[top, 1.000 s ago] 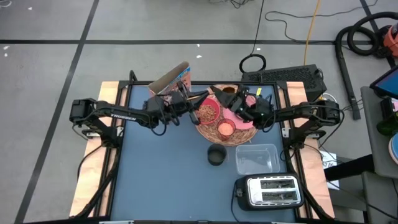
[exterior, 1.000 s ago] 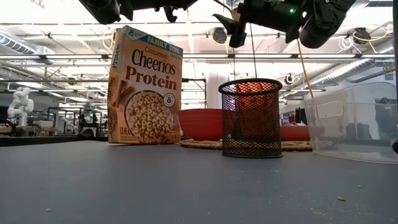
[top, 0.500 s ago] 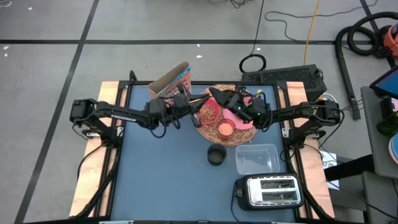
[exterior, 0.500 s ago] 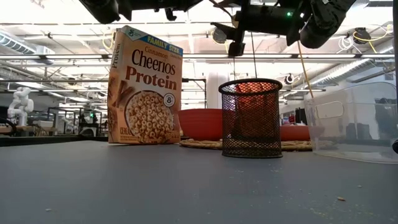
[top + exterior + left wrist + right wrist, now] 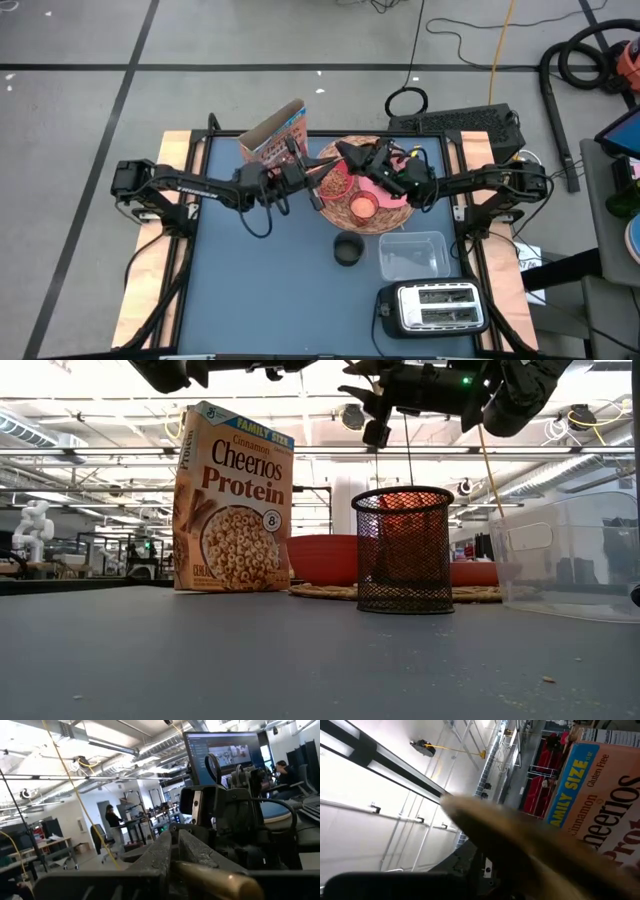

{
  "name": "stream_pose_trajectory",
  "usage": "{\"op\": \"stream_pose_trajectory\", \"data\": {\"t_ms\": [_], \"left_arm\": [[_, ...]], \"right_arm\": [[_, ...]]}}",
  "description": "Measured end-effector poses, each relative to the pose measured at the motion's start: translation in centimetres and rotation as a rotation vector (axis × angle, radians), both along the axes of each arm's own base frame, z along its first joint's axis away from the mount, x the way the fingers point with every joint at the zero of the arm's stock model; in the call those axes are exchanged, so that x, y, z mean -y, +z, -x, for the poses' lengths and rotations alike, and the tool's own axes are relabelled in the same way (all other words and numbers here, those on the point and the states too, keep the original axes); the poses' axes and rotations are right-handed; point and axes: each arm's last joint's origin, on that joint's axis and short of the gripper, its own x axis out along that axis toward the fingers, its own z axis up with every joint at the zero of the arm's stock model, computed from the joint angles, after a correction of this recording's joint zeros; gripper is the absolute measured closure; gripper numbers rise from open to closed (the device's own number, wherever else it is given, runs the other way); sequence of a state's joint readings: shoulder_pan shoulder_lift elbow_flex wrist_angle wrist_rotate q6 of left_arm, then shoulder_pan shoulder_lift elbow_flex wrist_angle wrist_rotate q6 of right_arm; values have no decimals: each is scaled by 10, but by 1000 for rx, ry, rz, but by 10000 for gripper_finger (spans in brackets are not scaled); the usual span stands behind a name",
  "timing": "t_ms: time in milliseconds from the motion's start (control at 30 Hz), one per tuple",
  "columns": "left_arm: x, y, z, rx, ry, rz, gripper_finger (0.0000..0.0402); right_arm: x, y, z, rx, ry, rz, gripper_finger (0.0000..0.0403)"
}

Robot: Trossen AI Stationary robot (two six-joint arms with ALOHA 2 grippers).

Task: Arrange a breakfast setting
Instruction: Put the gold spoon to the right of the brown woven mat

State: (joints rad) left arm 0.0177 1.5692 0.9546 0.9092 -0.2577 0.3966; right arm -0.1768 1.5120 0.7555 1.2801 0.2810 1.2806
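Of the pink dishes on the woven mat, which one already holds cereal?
The pink bowl, on the wicker mat toward the cereal box, holds brown cereal. The small pink cup beside it holds none, and neither does the pink plate.

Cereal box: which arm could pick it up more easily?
Probably left: the left pincer hovers beside the cereal box, while the right pincer is over the mat, farther away.

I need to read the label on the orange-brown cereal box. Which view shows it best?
The low view: the orange-brown cereal box stands upright, front panel fully facing. The high view shows its top and part of its front at a steep angle; the right wrist view a cropped corner; the left wrist view nothing.
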Motion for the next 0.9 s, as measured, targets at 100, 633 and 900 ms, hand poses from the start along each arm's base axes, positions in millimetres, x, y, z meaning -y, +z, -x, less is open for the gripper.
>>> {"op": "stream_pose_trajectory", "data": {"t_ms": [100, 633, 900], "left_arm": [[0, 0, 0, -1, 0, 0, 373], [0, -1, 0, 19, -19, 37, 333], [0, -9, -2, -32, -47, 154, 288]], "right_arm": [[0, 0, 0, 3, -1, -4, 311], [-1, 1, 0, -31, -9, 67, 322], [-1, 1, 0, -67, -45, 142, 339]]}}
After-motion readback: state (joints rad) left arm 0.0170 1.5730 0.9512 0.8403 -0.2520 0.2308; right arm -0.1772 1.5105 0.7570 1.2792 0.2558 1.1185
